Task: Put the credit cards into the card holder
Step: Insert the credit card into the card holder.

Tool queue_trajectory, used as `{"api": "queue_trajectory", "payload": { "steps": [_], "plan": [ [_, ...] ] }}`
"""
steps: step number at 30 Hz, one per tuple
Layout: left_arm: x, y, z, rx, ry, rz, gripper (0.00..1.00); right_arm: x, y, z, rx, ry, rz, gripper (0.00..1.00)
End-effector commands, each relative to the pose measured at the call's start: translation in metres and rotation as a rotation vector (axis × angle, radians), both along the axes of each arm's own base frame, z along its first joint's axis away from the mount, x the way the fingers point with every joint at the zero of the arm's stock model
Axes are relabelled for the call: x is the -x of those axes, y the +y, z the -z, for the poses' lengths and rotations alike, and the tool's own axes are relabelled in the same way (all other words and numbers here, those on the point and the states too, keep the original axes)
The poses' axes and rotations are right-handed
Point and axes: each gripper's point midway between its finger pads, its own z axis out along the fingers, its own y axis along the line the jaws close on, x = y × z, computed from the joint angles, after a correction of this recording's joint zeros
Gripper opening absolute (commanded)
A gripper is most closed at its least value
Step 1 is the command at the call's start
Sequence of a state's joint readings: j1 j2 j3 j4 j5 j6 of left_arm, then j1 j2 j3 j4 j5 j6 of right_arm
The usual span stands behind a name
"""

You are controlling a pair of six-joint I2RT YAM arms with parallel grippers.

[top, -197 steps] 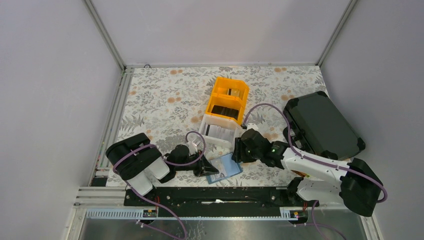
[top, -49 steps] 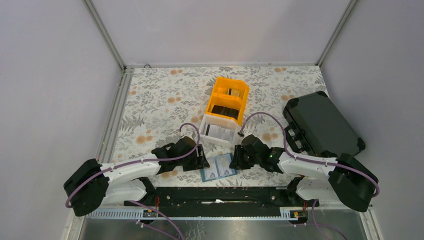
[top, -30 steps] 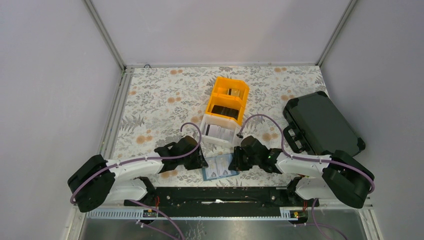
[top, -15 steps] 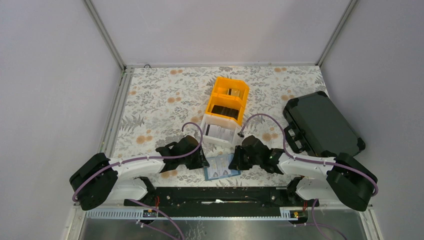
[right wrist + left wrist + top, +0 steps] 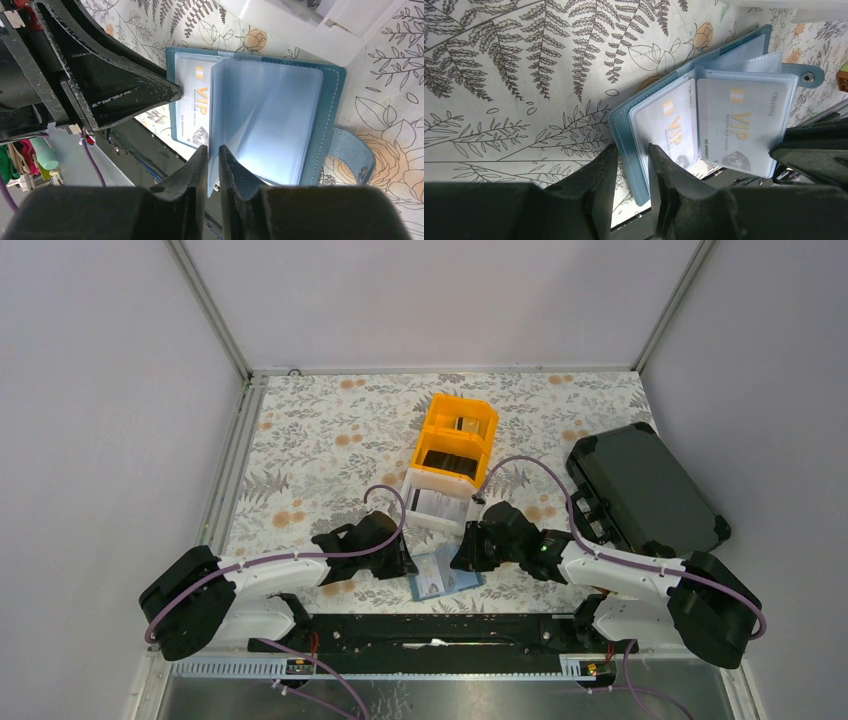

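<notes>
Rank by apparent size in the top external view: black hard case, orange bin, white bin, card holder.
1. black hard case
2. orange bin
3. white bin and card holder: both partly hidden by the grippers, too close to rank.

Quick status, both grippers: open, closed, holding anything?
Left gripper: partly open at the card holder, not pinching its cover edge.
Right gripper: shut on a clear sleeve of the card holder.

Gold "VIP" stands on two pale plastic cards (image 5: 666,127) (image 5: 744,125) in the teal-blue soft bifold wallet's (image 5: 624,120) clear sleeves; the smaller print beside it is probably too blurred to read.
</notes>
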State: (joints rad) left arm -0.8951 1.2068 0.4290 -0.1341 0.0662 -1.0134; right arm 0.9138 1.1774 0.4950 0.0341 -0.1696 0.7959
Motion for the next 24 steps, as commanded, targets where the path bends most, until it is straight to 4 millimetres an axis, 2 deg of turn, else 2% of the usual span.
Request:
{"api": "queue_trajectory", "payload": {
  "steps": [1, 11, 18, 24],
  "plan": [
    [0.001, -0.004, -0.003, 0.013, -0.003, 0.018, 0.3, -0.004, 0.011, -0.017, -0.025, -0.042, -0.033, 0.21],
    [-0.002, -0.008, -0.007, 0.026, -0.012, 0.019, 0.3, 0.003, 0.032, -0.02, -0.051, -0.046, -0.089, 0.21],
    [-0.005, -0.009, -0.012, 0.041, -0.03, 0.003, 0.3, 0.011, 0.05, -0.008, -0.038, -0.029, -0.133, 0.22],
    [-0.008, -0.005, -0.016, 0.043, -0.048, -0.018, 0.34, 0.011, 0.056, -0.002, 0.0, -0.042, -0.135, 0.28]
  ]
}}
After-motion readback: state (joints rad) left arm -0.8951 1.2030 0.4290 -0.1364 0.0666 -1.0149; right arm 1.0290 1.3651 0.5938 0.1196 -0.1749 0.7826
